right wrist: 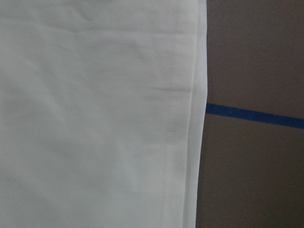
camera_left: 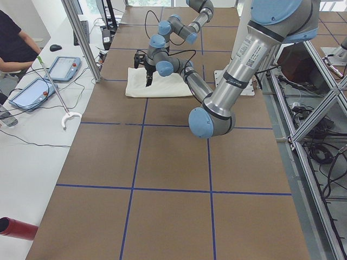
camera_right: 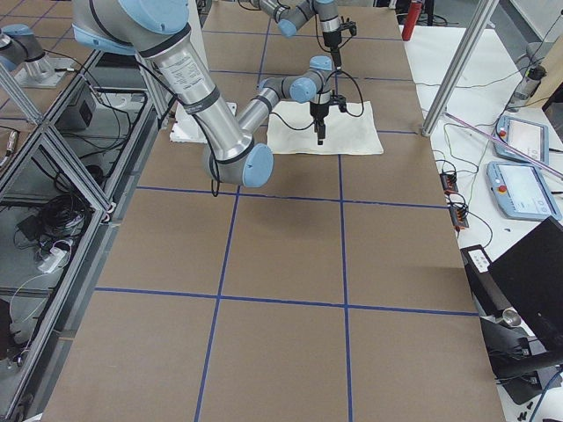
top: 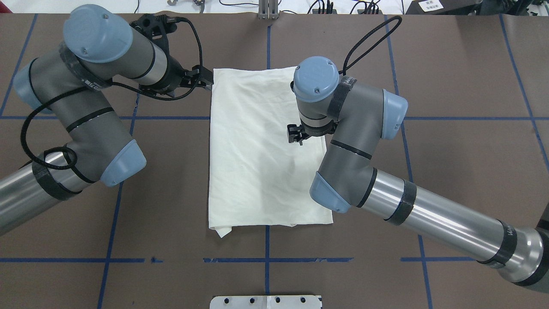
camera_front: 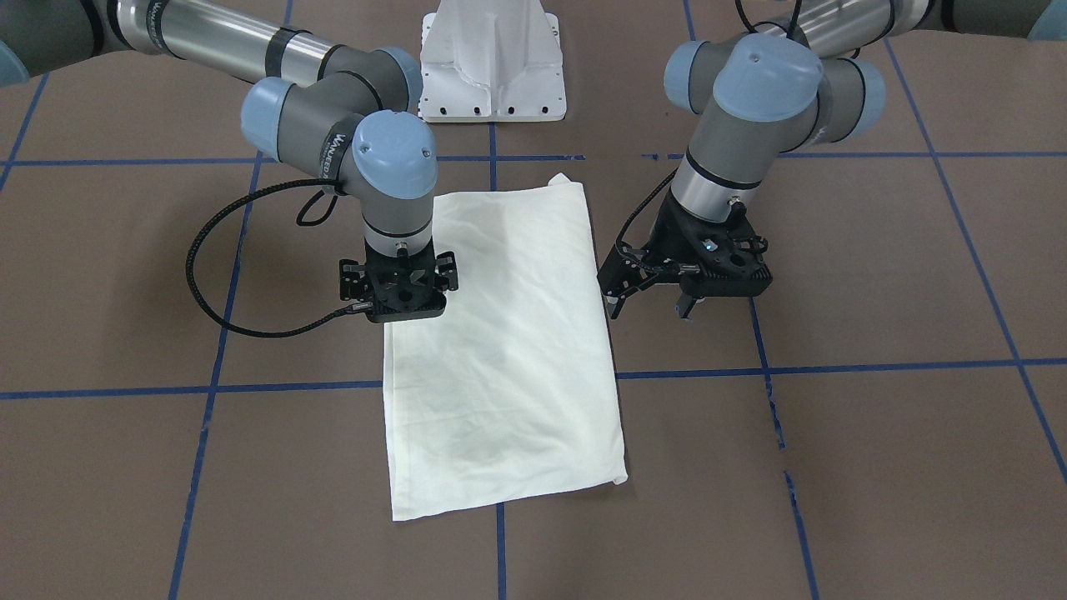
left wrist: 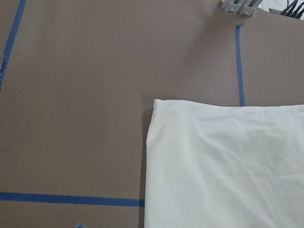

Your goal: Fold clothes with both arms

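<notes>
Brown table (camera_front: pixel 875 275), blue tape grid (camera_front: pixel 875 366); folded cream shirt (camera_front: pixel 508 358) flat.

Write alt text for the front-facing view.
A cream shirt, folded into a plain rectangle, lies on the brown table. The right gripper points down over one long edge; the left gripper, open, hangs beside the opposite edge.

The left claw (camera_front: pixel 648 304) hangs tilted with jaws apart, while the right claw (camera_front: pixel 398 293) points straight down, its jaws hidden from view.
</notes>
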### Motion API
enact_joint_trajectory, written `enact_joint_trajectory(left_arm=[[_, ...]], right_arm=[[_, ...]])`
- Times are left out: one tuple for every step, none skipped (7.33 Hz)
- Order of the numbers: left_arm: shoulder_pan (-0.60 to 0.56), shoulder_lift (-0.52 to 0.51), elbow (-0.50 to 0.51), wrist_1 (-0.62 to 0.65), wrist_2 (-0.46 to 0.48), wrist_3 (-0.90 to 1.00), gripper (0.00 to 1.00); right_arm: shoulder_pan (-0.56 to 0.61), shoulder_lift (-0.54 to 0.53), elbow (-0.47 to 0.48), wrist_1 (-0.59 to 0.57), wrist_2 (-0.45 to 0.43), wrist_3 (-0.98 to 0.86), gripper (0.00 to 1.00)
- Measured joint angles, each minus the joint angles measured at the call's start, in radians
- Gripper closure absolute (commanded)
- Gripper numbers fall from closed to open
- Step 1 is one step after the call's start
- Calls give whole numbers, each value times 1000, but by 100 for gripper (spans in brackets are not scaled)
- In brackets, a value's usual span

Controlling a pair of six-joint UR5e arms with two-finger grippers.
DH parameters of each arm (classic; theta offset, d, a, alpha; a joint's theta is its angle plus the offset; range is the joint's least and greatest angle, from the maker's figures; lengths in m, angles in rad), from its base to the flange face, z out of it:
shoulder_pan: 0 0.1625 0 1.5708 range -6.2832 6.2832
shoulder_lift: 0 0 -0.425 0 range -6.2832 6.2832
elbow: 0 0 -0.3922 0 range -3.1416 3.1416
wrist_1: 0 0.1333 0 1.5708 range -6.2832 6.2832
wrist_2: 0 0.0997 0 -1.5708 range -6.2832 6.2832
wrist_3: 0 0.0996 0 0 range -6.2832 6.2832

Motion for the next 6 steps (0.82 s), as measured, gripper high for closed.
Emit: enact_joint_trajectory(left_arm=[[31,48,-26,-35,-52,-129,0],[93,101,-69,-95,-53,-300,0],[172,134,-108,-132,-2,-473,0],[268,147,-131,-131,81,-629,1],[357,145,-140,-90,158,-748,1],[419,135,-147,-23,210,-821,1]], right_arm=[[4,-35,53,29,35,6,0],[7,-81,128,43,66,10,0],[11,-120,193,49,91,16,0],[11,-144,237,53,105,34,0],[11,-153,258,55,110,54,0],[11,-157,267,56,112,66,0]])
